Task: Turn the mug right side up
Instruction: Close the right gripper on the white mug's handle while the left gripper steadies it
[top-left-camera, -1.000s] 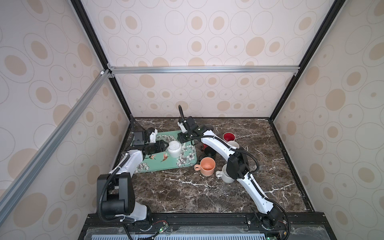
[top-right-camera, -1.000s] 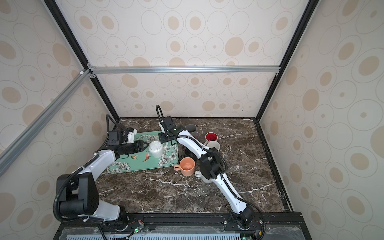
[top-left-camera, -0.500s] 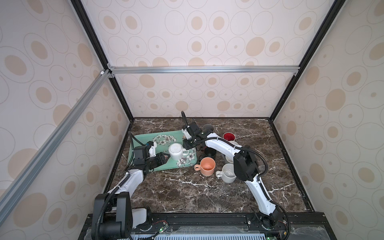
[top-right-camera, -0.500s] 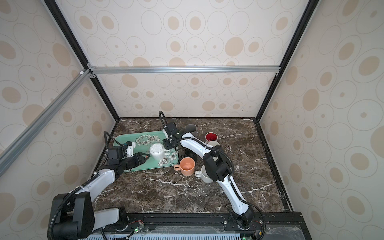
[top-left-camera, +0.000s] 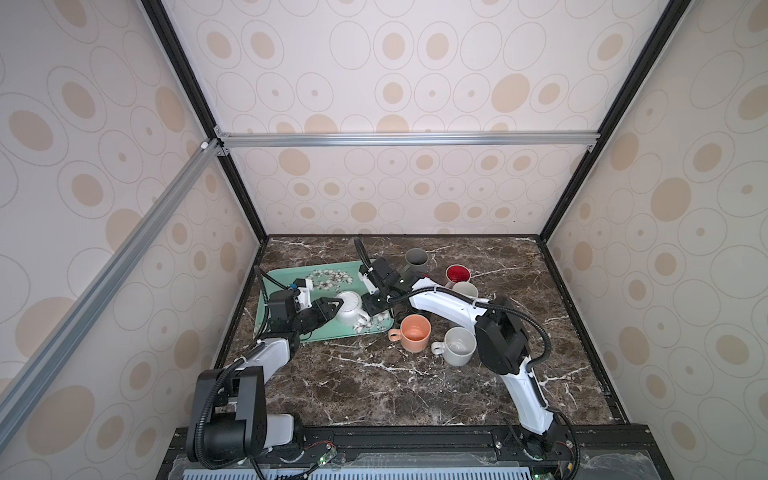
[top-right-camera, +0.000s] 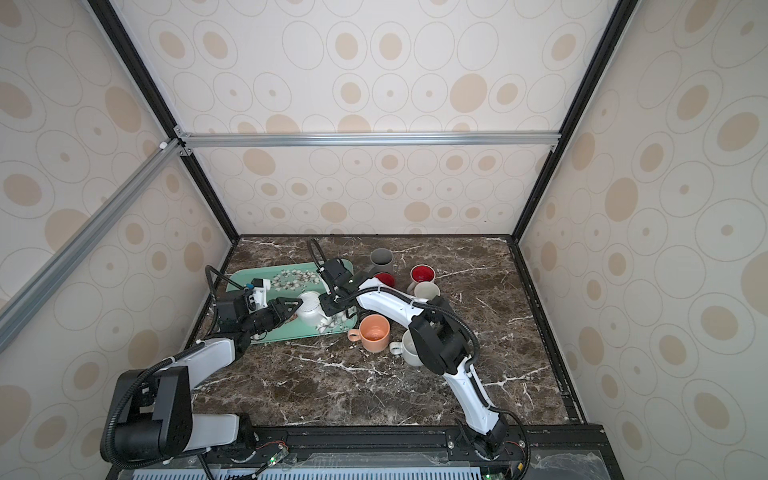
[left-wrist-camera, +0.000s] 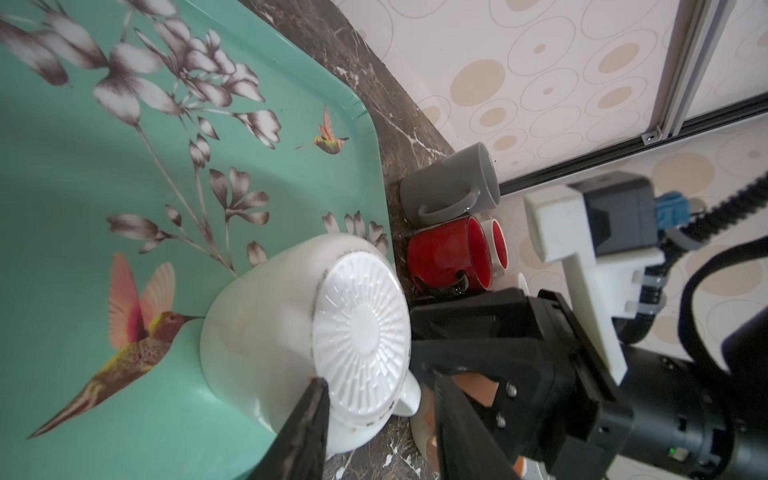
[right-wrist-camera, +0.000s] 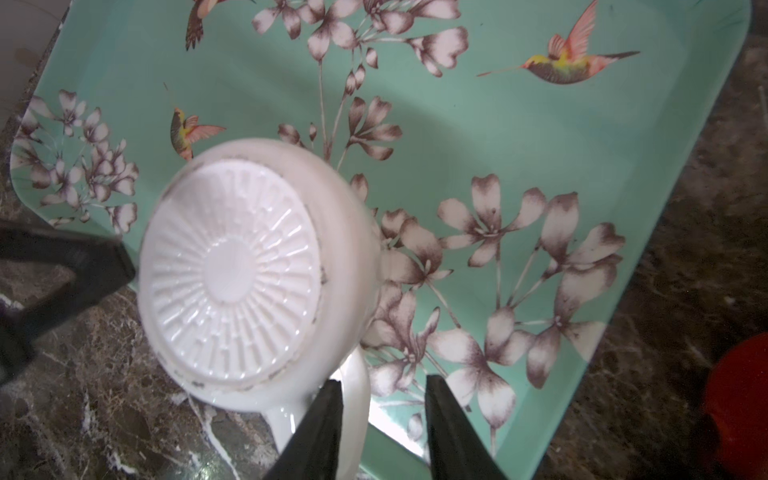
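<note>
A white mug stands upside down, tilted, near the front right corner of the teal flowered tray, its ribbed base facing up. The handle points off the tray's edge. In both top views my left gripper is at the mug's left side. Its jaws are open astride the base rim, and one finger rests against the mug wall. My right gripper comes from the right, open, with the handle between its fingers and a gap to the other finger. The mug shows in both top views.
Upright mugs crowd the marble right of the tray: orange, cream, grey, red and another cream one. A red mug stands a little right of the tray's edge. The enclosure walls stand close on the left.
The left arm pulled back toward the front, then brought its gripper against the mug. The right gripper came down to the handle. Both sets of jaws have narrowed.
</note>
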